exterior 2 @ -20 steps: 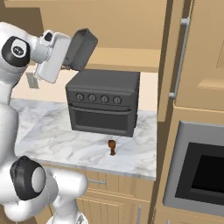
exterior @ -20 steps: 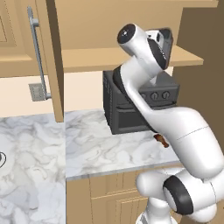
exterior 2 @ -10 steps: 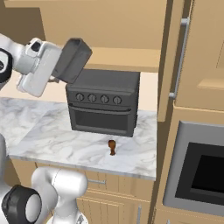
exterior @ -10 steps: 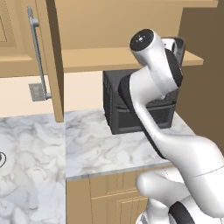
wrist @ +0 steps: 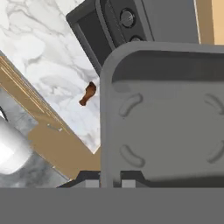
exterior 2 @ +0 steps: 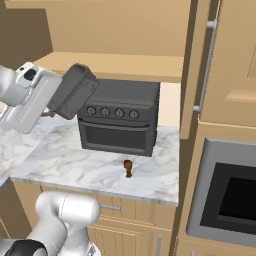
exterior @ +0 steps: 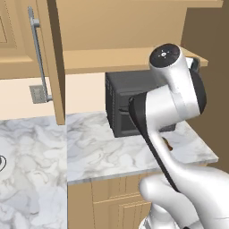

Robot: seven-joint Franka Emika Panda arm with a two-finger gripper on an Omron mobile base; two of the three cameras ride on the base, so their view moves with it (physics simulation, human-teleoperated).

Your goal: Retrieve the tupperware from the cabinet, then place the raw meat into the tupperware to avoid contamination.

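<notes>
The robot's pincer (wrist: 110, 181) pinches the rim of the small dark grey tupperware tub (exterior 2: 73, 96). The tub hangs tilted in the air, above the left part of the white marble worktop (exterior 2: 75, 165). In the right base view it sits just in front of the top left corner of the big dark grey toaster oven with four knobs (exterior 2: 122, 125). I cannot tell if the tub touches the oven. In the hand view the tub's grey bottom (wrist: 166, 118) fills much of the picture, and the two pincer tips press close together on its edge.

The tiny reddish-brown raw meat piece (exterior 2: 128, 168) stands on the worktop, just in front of the oven door and near the front edge. It is well apart from the tub. In the hand view the meat (wrist: 88, 94) lies beside the oven's front corner.

The toaster oven stands at the back of the worktop, under the open light tan wooden wall cabinet (exterior: 120, 27). The cabinet's open door (exterior: 53, 58) with its long grey bar handle (exterior: 38, 53) sticks out over the worktop on the left. Another cabinet door with a bar handle (exterior 2: 205, 65) stands open on the right. A built-in oven with a dark window (exterior 2: 225, 200) sits in the tall unit past the worktop's right edge.
</notes>
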